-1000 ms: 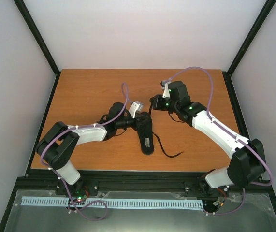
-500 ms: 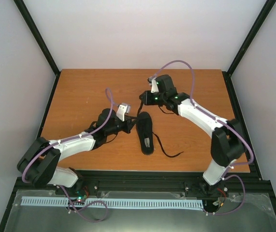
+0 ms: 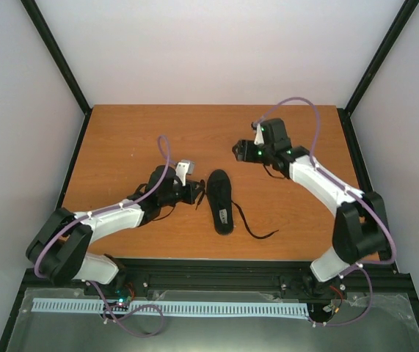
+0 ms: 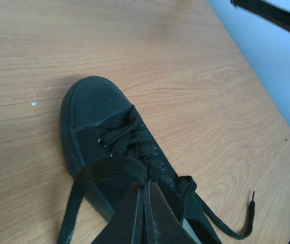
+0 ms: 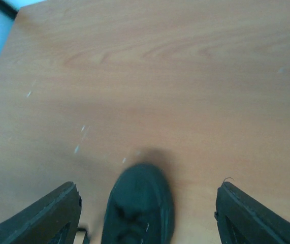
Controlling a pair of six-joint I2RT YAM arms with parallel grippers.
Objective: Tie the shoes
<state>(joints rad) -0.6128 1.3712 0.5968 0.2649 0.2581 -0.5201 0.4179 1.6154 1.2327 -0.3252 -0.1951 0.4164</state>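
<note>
White walls and black frame posts close in an orange-brown wooden tabletop (image 3: 128, 139). The shoe (image 3: 221, 200) lies flat near the middle of it, somewhat closer to the near edge, with its toe towards the far edge and its heel towards the arms.

The left gripper (image 3: 196, 192) sits just beside the shoe's left flank. In the left wrist view its fingers (image 4: 129, 213) are pressed together on a flat lace loop (image 4: 115, 166) that drapes across their tips over the eyelets. A loose lace end (image 3: 259, 233) trails off towards the near right corner.

The right gripper (image 3: 241, 152) is held above the wood beyond the toe, on the far-right side and apart from the shoe. Its fingers (image 5: 53, 216) are spread wide, and the toe shows between them.
</note>
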